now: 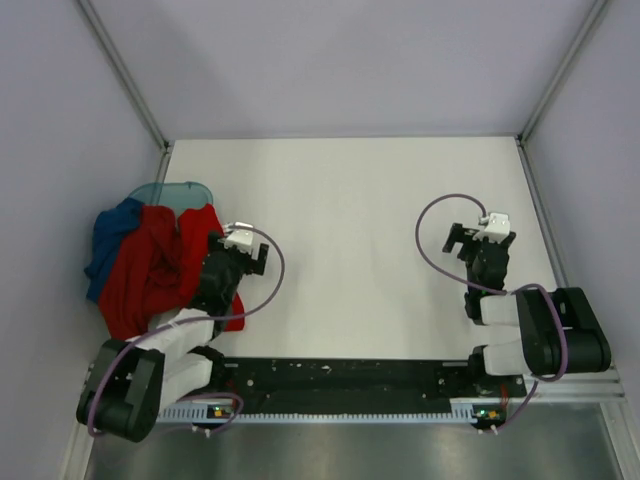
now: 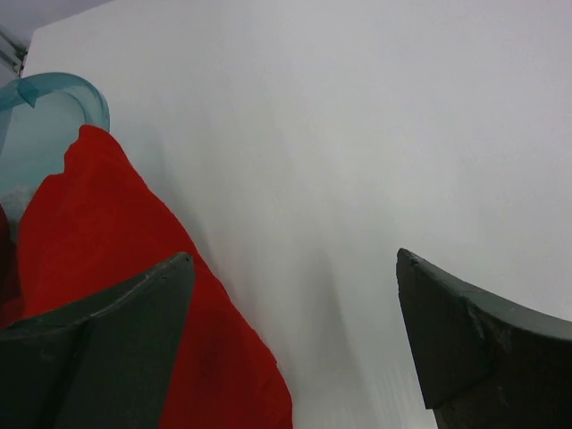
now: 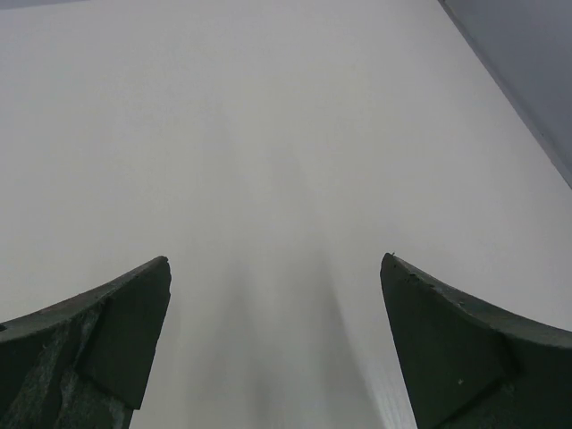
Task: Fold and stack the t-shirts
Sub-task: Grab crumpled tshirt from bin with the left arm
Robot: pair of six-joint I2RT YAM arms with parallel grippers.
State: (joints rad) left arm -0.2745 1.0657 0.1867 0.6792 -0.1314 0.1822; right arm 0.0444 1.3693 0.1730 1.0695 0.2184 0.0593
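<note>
A bright red t-shirt (image 1: 150, 268) lies crumpled at the table's left edge, spilling out of a teal basket (image 1: 170, 192). A blue t-shirt (image 1: 106, 236) is bunched behind it on the far left. My left gripper (image 1: 242, 256) hovers at the red shirt's right edge, open and holding nothing. In the left wrist view the red shirt (image 2: 107, 232) passes under the left finger (image 2: 134, 331), and the left gripper (image 2: 293, 259) has bare table between its tips. My right gripper (image 1: 480, 240) stands open over bare table on the right, also open in its own view (image 3: 275, 261).
The white table (image 1: 350, 190) is walled by grey panels with metal rails at the back corners. The teal basket's rim (image 2: 63, 89) curves behind the red shirt. A black rail with the arm bases runs along the near edge (image 1: 340, 378).
</note>
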